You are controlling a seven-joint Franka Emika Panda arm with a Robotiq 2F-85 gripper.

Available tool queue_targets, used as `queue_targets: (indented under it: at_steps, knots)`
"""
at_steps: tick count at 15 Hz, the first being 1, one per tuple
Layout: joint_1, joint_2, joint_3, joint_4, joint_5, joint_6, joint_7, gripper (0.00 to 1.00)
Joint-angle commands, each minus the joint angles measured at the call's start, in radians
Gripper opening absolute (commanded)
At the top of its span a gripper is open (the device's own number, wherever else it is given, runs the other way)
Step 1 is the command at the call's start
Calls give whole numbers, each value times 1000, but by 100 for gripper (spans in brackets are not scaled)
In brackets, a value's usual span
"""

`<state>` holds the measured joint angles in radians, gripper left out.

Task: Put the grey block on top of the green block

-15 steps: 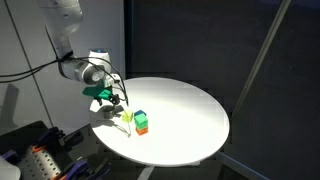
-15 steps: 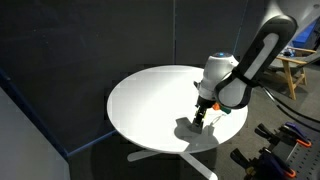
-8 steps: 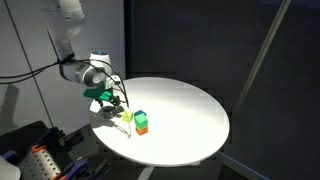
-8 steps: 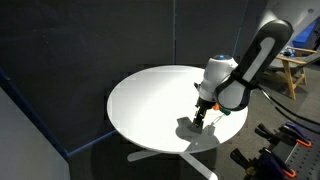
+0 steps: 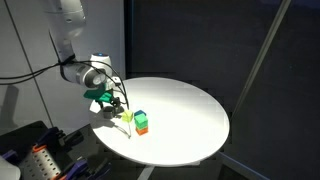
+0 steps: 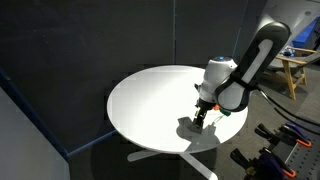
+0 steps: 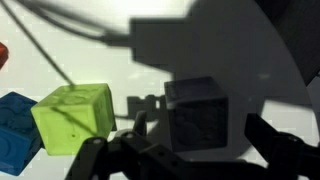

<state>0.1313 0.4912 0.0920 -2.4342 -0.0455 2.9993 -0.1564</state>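
Arm (image 6: 255, 55) bent over, wrist angled downward, gripper (image 6: 199, 120) held low, fingers (image 7: 278, 148) spread apart

Wrist view: blue block (image 7: 14, 128) cut by left edge, orange scrap (image 7: 3, 52) nearly out of frame. Deep shadow over grey block (image 7: 200, 118). In one exterior view I can't pick it out by the gripper (image 6: 201, 117).

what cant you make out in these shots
- The small grey cube shows in the wrist view, dim in shadow. In an exterior view the gripper and arm hide it.
- The blue block is cut off by the wrist view's left edge.
- The deep green cube is tiny in an exterior view and absent from the wrist view.
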Motion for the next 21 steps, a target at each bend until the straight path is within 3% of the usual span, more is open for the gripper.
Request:
queue_targets:
  at_steps: [1,2,3,5,9,21]
  knots:
    - [-3,15,-7,14,-29,11,16,100]
    - [-1,16,-9,14,-31,12,16,100]
    - [-1,17,-9,14,-32,12,15,75]
    - [-1,19,-9,15,-34,14,14,66]
    - [0,10,-6,14,-36,-3,13,34]
    - [21,-102,5,17,-72,-183,12,30]
